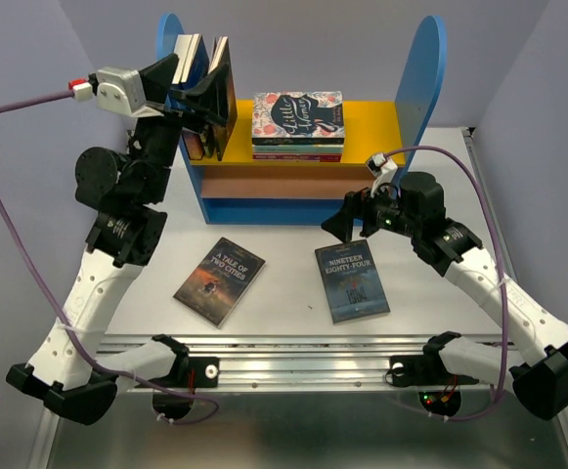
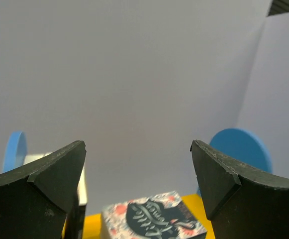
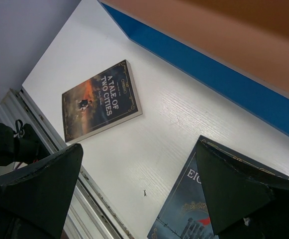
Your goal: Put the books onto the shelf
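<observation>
We find Nineteen Eighty-Four [image 1: 352,281] flat on the table [image 1: 284,322], long axis toward the shelf [image 1: 422,78], just nearside of our right gripper [image 1: 344,225], jaws wide and empty; our left gripper [image 1: 200,93], likewise wide, is up at the shelf.

Small shelf with rounded blue side panels [image 1: 418,83]: painted board, matt, smooth. Yellow upper board [image 1: 371,122]: same flat finish. Brownish middle board [image 3: 224,35]: dull, unpainted look.
White table [image 3: 149,134] in front of shelf: matt, faint woodgrain texture.
Dark paperback "A Tale of Two Cities" [image 3: 100,99] in front of shelf: paper cover, slight sheen.
Silver rail [image 1: 303,357] at table edge farthest from shelf: ribbed bare metal.
Fingers [image 3: 234,194] of right gripper [image 3: 138,159]: black plastic, matt.
</observation>
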Controlling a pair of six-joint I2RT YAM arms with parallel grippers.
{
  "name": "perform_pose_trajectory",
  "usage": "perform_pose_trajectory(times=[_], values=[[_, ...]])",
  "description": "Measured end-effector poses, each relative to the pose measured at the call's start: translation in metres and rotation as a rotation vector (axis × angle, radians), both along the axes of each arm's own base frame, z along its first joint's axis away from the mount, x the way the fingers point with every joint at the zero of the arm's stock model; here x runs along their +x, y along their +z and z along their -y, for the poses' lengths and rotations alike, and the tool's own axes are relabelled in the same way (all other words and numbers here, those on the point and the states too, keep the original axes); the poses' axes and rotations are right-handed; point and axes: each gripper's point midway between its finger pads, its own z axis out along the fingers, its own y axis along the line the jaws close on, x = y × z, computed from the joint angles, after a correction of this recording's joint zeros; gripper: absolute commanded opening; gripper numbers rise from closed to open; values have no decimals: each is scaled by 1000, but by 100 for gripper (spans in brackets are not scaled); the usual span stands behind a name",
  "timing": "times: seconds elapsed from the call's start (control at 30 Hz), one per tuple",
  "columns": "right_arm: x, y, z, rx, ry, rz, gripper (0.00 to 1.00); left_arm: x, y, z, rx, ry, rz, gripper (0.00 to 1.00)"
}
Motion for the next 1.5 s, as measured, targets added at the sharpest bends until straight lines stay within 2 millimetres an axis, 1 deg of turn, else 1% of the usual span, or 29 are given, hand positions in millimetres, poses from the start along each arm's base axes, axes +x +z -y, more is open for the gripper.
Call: perform_pose_trajectory(times=[0.03,0.1,0.2,0.23,0.27,0.3,0.33,0.37,0.4,0.43,0.47,0.5,0.53,0.57,0.6,0.63,0.7,0.77,0.87,1.0,1.07,1.2,1.5], values=[[0,0,0,0,0,1,100,-5,11,6,3,-39,19,99],[0,0,0,0,0,0,100,-11,28,19,9,-105,48,99],[0,0,0,0,3,-1,100,-8,38,47,32,-194,46,99],[0,0,0,0,3,-1,100,-6,37,55,39,-212,40,99],[0,0,0,0,4,-1,100,-3,35,70,52,-243,24,99],[0,0,0,0,3,-1,100,3,28,80,63,-243,0,99],[0,0,0,0,3,-1,100,11,16,96,80,-253,-38,99],[0,0,0,0,3,-1,100,21,-1,111,108,-251,-84,99],[0,0,0,0,3,0,100,29,-15,122,131,-252,-120,99],[0,0,0,0,2,0,100,41,-34,135,160,-244,-177,99],[-1,0,0,0,2,2,100,47,-44,140,172,-236,-207,99],[0,0,1,-1,0,5,100,62,-63,149,192,-213,-262,99],[-1,0,1,-2,0,5,100,72,-76,152,203,-192,-300,99],[-2,-1,1,-2,0,4,100,86,-92,154,218,-153,-352,99],[-2,-2,2,-3,0,3,100,93,-102,155,224,-135,-378,99],[-3,-4,2,-5,0,0,100,103,-113,153,231,-105,-412,99],[-3,-5,2,-6,0,-2,100,116,-127,148,236,-64,-456,99],[-3,-5,2,-7,-1,-2,100,126,-135,136,228,-19,-487,99],[-2,-5,2,-8,-3,-1,100,137,-130,116,194,40,-493,99],[-1,-5,3,-14,-8,5,100,149,-117,84,136,136,-481,99],[0,-6,4,-17,-11,8,100,155,-116,72,113,170,-485,99],[1,-6,5,-22,-22,10,100,160,-119,56,92,225,-504,99],[4,-7,6,-27,-35,10,100,166,-121,31,44,317,-520,99]])
